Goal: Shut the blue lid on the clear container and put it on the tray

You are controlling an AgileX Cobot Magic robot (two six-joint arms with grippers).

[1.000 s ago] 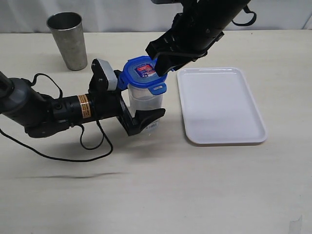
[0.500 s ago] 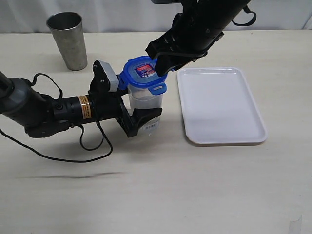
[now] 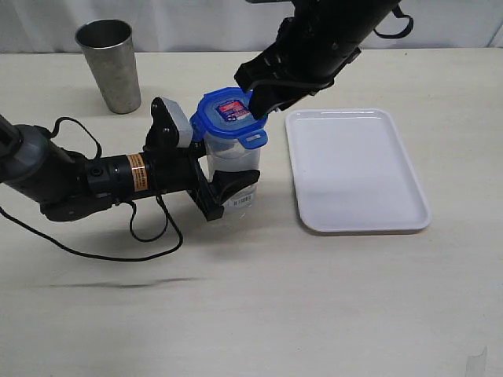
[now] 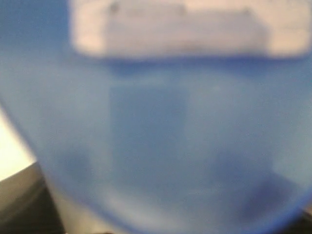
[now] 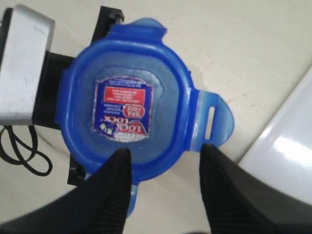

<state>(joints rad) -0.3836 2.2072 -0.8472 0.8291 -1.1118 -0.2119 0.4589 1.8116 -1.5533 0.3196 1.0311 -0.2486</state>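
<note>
The clear container [image 3: 233,159] stands upright on the table, just left of the white tray [image 3: 357,169]. The blue lid [image 3: 228,114] lies on its mouth, sticker up and slightly tilted, with its flaps sticking out. My left gripper [image 3: 228,177] reaches in sideways from the left. Its jaws are on either side of the container's lower body, and the near finger [image 3: 236,182] presses the wall. My right gripper [image 5: 165,153] hangs open just over the lid [image 5: 126,107], one fingertip [image 5: 121,158] above its rim and the other beside a flap. A blue blur of the lid [image 4: 170,146] fills the left wrist view.
A grey metal cup [image 3: 110,63] stands at the back left. The left arm's black cable [image 3: 145,236] loops over the table in front of that arm. The tray's edge [image 5: 287,151] lies close to the container on the right.
The left jaws have narrowed onto the container. The container and lid have shifted slightly left and away. The right gripper has stayed over the lid.
</note>
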